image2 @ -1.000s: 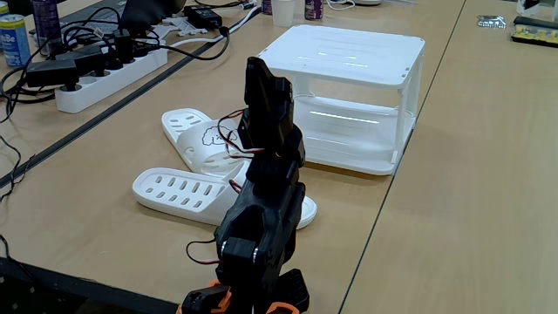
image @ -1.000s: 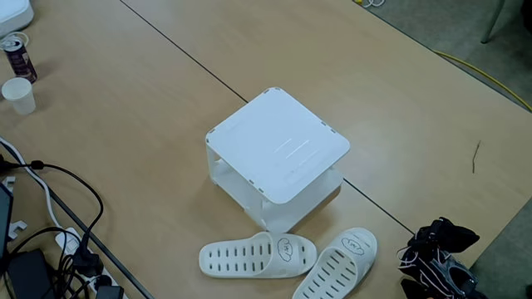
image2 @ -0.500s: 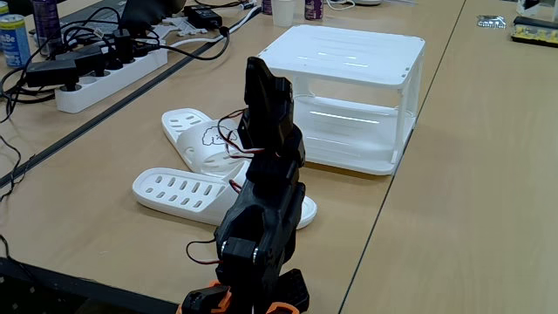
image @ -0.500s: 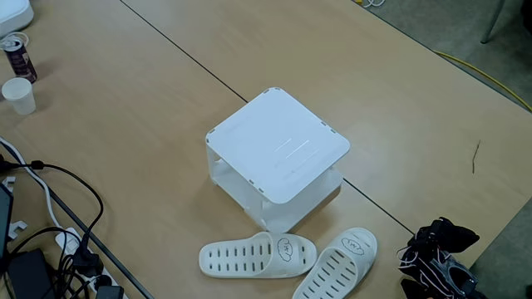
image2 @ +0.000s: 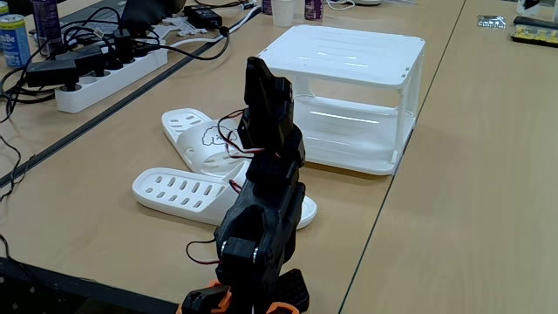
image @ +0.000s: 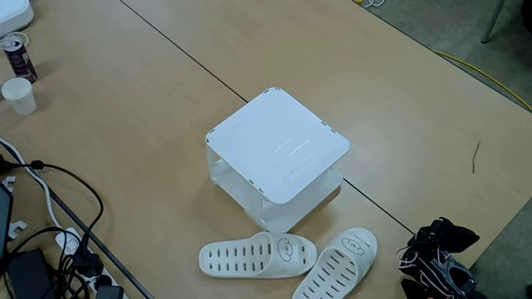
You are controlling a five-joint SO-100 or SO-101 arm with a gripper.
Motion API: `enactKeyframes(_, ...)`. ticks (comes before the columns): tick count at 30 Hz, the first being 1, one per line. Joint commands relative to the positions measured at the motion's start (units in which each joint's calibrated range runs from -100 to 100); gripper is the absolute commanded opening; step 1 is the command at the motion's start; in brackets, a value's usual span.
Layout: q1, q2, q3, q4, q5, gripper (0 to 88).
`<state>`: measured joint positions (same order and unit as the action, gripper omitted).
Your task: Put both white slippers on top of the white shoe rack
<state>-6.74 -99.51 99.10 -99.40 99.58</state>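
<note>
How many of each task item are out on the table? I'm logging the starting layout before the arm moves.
White slippers: 2, one and the other, side by side on the table in front of the rack, none on it.
White shoe rack: 1, top bare.
Total: 3

a white paper cup (image: 18, 95) beside a drink can (image: 17, 55), a white power strip (image2: 109, 73) with black cables (image2: 83, 44), a blue can (image2: 13, 39), all well away from the jaws.

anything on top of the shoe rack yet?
No: in a fixed view the white shoe rack has a bare top, and both white slippers lie on the table beside it.
</note>
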Motion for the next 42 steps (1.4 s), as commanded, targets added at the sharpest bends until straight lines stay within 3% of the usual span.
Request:
enactKeyframes(1, 0.66, 0.51, 0.45, -0.08, 0.42, 0.8)
enactKeyframes(15, 0.33, 0.77, 0.54, 0.18, 0.42, 0.8)
enactKeyframes(18, 0.57, 0.85, 0.18, 6.65, 0.42, 0.8)
enactKeyframes(22, 0.66, 0.77, -7.04, 25.37, 0.42, 0.8)
enactKeyframes(30, 6.58, 0.94, -34.1, 79.9, 0.42, 0.8)
enactKeyframes(42, 7.4, 7.16, -40.33, 128.99, 0.42, 0.7)
